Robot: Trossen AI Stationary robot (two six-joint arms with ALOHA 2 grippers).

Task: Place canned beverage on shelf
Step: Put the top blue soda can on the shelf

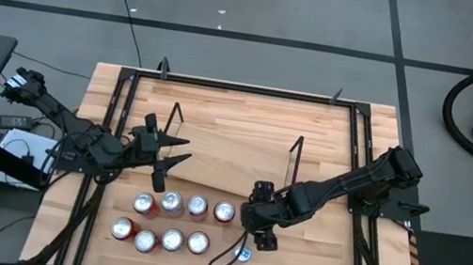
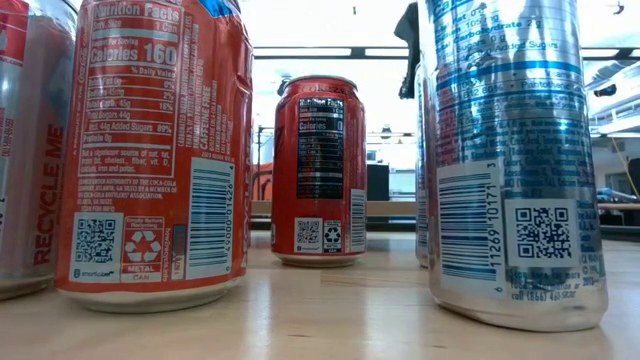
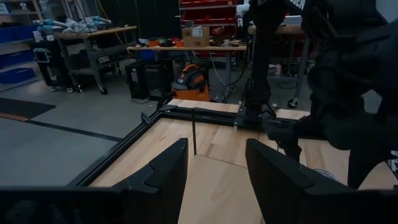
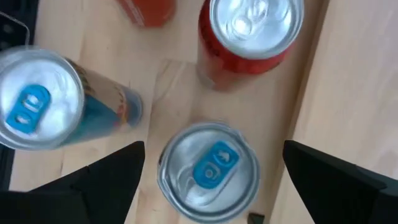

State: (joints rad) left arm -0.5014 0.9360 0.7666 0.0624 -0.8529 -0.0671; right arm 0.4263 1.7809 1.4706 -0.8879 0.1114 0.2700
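Several red and silver cans stand upright on the table near its front edge. My right gripper (image 1: 251,239) hangs open above the rightmost one, a silver can with a blue tab (image 4: 211,171) (image 1: 243,253), pointing steeply down. Its fingers stand on either side of that can's top without touching it. A second blue-tab can (image 4: 38,99) and a red can (image 4: 249,31) stand close by. The shelf (image 1: 233,156), a light-wood board with black wire frames at its ends, rests flat in the table's middle. My left gripper (image 1: 171,155) waits level at the shelf's left end, open and holding nothing.
In the low view a red can (image 2: 150,150) and a silver-blue can (image 2: 515,160) stand close in front, with another red can (image 2: 318,170) behind them. Black rails (image 1: 253,89) frame the tabletop. A black cable (image 1: 220,263) loops beside the rightmost can.
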